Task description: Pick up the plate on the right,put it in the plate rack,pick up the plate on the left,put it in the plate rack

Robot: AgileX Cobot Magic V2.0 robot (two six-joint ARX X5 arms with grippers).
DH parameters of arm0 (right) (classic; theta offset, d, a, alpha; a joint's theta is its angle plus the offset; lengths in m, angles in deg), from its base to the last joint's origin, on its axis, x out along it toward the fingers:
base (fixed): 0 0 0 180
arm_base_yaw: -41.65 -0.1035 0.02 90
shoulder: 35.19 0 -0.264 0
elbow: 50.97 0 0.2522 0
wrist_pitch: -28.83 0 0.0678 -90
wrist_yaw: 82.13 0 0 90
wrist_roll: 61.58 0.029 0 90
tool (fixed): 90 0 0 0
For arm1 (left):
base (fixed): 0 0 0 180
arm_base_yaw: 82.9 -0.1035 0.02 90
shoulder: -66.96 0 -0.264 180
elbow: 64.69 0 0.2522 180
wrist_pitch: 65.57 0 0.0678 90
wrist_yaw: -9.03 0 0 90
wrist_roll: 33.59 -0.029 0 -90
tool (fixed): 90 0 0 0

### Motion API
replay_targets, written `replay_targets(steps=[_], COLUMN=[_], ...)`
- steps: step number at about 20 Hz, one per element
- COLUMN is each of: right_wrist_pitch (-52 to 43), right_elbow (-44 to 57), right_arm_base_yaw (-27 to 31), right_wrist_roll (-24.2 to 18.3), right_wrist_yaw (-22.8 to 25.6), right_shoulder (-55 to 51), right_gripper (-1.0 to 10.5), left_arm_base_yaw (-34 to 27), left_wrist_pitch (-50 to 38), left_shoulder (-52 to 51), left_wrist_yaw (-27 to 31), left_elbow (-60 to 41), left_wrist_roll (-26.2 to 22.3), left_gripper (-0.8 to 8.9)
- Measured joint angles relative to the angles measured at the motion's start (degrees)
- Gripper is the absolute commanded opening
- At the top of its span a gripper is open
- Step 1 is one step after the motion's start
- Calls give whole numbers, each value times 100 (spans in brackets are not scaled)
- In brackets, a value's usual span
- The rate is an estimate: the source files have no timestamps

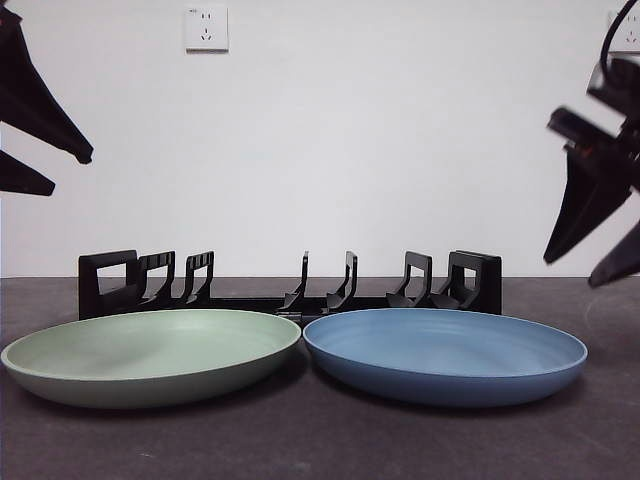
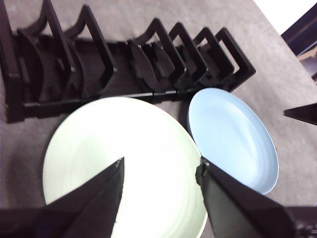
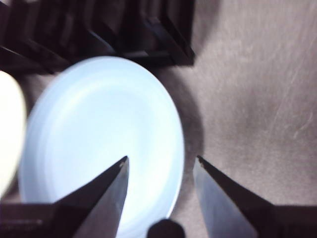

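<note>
The long low black plastic plate rack (image 1: 290,285) with upright curved dividers stands at the table's 12 o'clock side, every slot bare. In front of it lie two round shallow plates, both with nothing in them: the pale green plate (image 1: 150,355) at 9 o'clock, the blue plate (image 1: 445,352) at 3 o'clock, rims nearly touching. The right gripper (image 3: 161,166) hangs above the blue plate's outer edge, jaws spread. The left gripper (image 2: 161,168) hovers over the green plate, jaws apart.
</note>
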Motion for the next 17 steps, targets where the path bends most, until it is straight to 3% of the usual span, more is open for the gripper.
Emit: replay_targets(steps=[7,14,17], right_wrist_pitch=[-197,-205,-203], right_elbow=[-13,-13,-17], right_arm_base_yaw=[-33,-184,-184], right_wrist_roll=[-46,-59,-35], right_wrist_yaw=[2,31,122], right_shoulder=[898,1246,1235], right_gripper=[214,-11,-10], left_arm_base_yaw=[133,136,136], left_wrist_pitch=[-44,-162,-212], left_shoulder=[243,299,299], left_wrist_yaw=[52,149,103], left_elbow=[0,0,0], left_wrist_roll=[0,-2,-72], left_gripper=[252,252,252])
